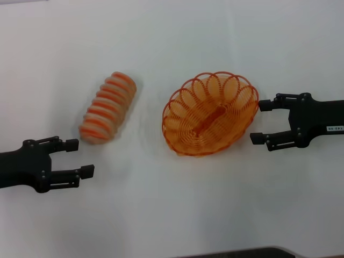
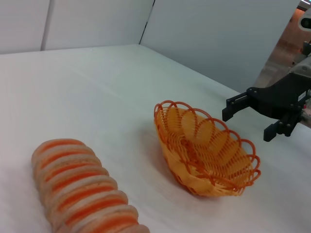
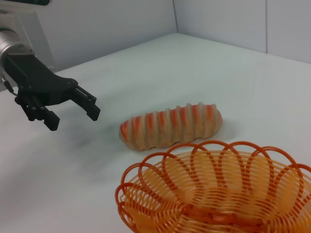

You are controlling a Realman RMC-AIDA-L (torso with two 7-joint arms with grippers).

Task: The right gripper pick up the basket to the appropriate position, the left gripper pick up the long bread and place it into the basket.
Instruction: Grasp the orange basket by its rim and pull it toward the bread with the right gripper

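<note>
The orange wire basket (image 1: 210,114) sits empty on the white table (image 1: 172,215), right of centre. It also shows in the left wrist view (image 2: 206,148) and the right wrist view (image 3: 218,194). The long bread (image 1: 108,107), tan with orange ridges, lies to its left, also in the left wrist view (image 2: 82,189) and the right wrist view (image 3: 171,125). My right gripper (image 1: 260,121) is open just right of the basket's rim, one finger close to it. My left gripper (image 1: 80,158) is open and empty, just in front of the bread's near end.
White walls (image 2: 97,22) rise behind the far edge of the table. A dark edge (image 1: 242,252) shows at the bottom of the head view.
</note>
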